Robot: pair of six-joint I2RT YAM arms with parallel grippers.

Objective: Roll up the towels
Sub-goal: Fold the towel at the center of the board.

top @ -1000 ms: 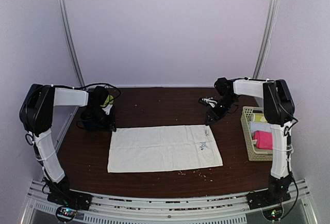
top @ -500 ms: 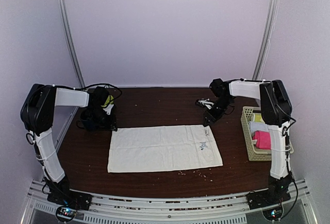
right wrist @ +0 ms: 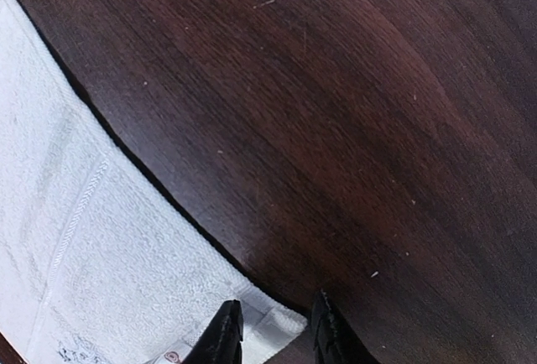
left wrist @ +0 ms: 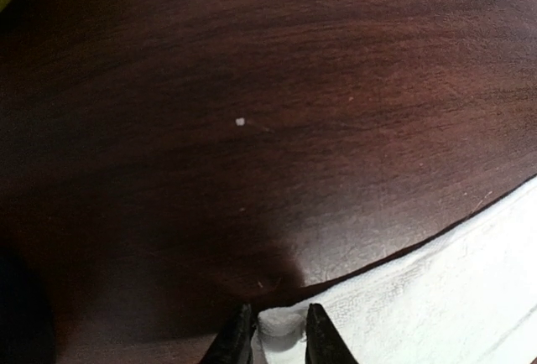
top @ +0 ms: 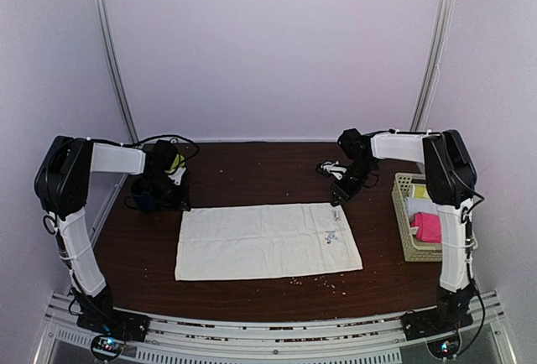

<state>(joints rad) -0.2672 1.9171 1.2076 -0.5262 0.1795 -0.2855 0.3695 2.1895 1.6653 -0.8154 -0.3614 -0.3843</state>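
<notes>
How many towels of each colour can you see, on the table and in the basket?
Cream towel, flat on the table: 1
Pink towel, in the basket: 1
Yellow-green towel roll, in the basket: 1
White towel roll, in the basket: 1
Total: 4

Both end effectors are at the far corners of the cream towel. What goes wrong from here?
1. The left end effector straddles only the tip of one far corner of the flat cream off-white cloth towel; so thin a bite may slip on lifting.
2. The right end effector has equally little cloth between its jaws; if one corner slips free, the roll would likely start skewed.
</notes>
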